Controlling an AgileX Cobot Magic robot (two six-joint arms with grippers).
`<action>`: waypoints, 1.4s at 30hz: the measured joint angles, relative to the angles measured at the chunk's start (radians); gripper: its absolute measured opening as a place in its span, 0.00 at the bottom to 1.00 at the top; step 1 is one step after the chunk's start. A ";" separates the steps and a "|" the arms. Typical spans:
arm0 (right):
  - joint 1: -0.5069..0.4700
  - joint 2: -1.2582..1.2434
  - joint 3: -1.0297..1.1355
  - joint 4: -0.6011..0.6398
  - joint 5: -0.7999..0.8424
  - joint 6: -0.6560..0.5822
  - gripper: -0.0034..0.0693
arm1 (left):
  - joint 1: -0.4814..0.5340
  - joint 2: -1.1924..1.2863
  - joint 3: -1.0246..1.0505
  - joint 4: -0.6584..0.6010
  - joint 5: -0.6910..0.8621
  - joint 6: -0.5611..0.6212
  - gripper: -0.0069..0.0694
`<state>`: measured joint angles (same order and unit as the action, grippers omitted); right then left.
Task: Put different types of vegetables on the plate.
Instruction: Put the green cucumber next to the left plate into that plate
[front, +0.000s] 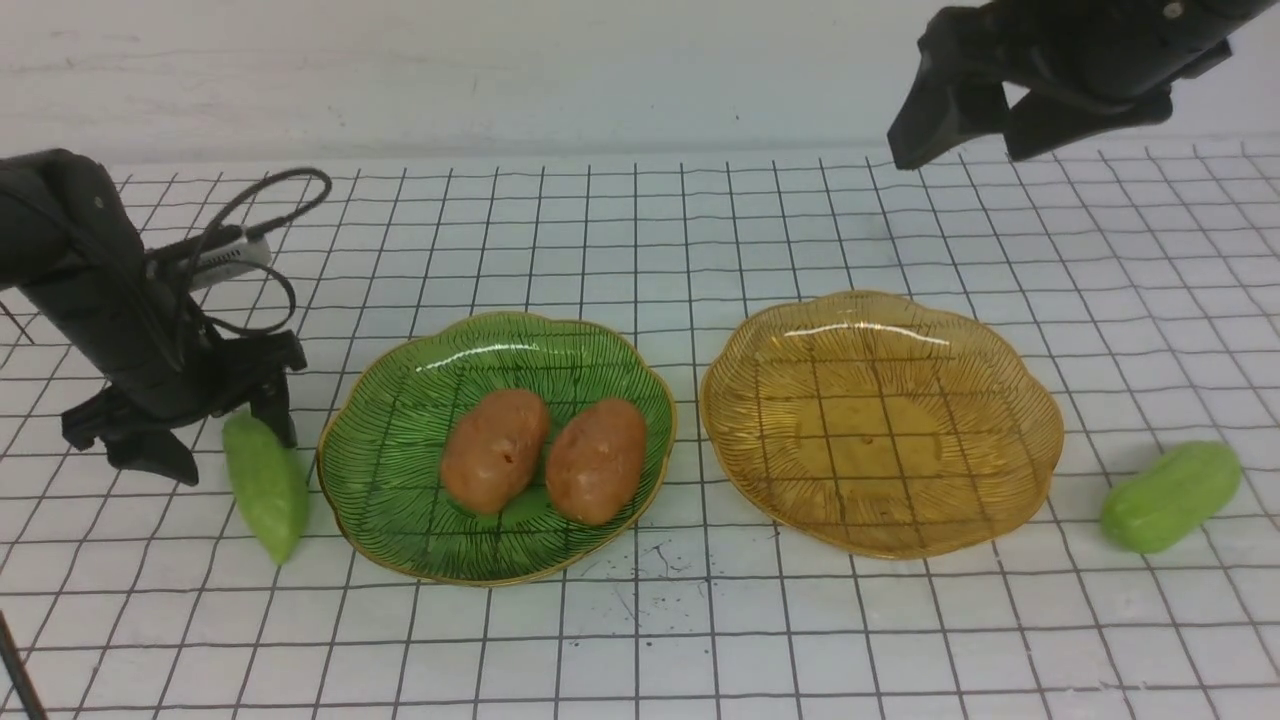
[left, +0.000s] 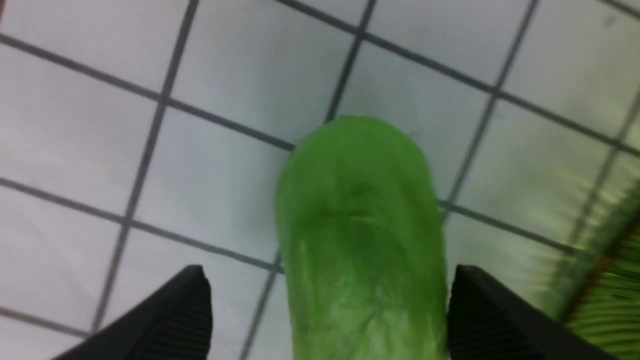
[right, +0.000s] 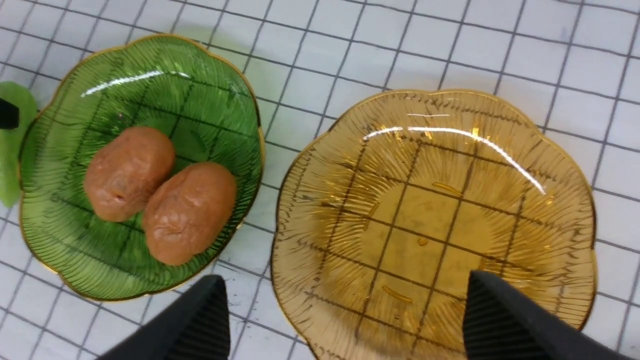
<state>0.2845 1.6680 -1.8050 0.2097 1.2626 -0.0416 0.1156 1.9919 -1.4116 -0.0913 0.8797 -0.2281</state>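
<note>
Two orange-brown potatoes (front: 495, 448) (front: 597, 460) lie side by side in the green plate (front: 400, 520); they also show in the right wrist view (right: 129, 172) (right: 189, 212). One light-green cucumber (front: 266, 488) lies on the table left of the green plate. My left gripper (front: 235, 455) is low over its far end, jaws open and straddling it; in the left wrist view the cucumber (left: 360, 235) lies between the fingers (left: 180, 320), with a gap on one side. The second cucumber (front: 1170, 497) lies right of the empty amber plate (front: 880, 420). My right gripper (front: 962, 155) hangs high, open and empty.
White table with a black grid (front: 640, 640). A pale wall (front: 500, 70) stands behind the table's far edge. The two plates sit close together at the middle, with a narrow strip of table between them. The amber plate (right: 435, 220) lies below the right gripper (right: 345, 280).
</note>
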 joint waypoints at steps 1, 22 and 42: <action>0.000 0.000 0.000 -0.027 0.000 0.000 0.83 | 0.000 0.006 0.000 0.022 0.000 0.000 0.76; -0.524 -0.098 0.371 -0.147 -0.008 0.029 0.83 | -0.283 -0.139 -0.370 -0.223 0.100 0.382 0.58; -0.563 0.092 0.597 0.164 -0.247 0.024 0.83 | -0.725 0.147 -0.419 -0.134 -0.254 0.409 0.58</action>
<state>-0.2787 1.7603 -1.2082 0.3733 1.0157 -0.0173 -0.6096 2.1390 -1.8306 -0.2255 0.6259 0.1807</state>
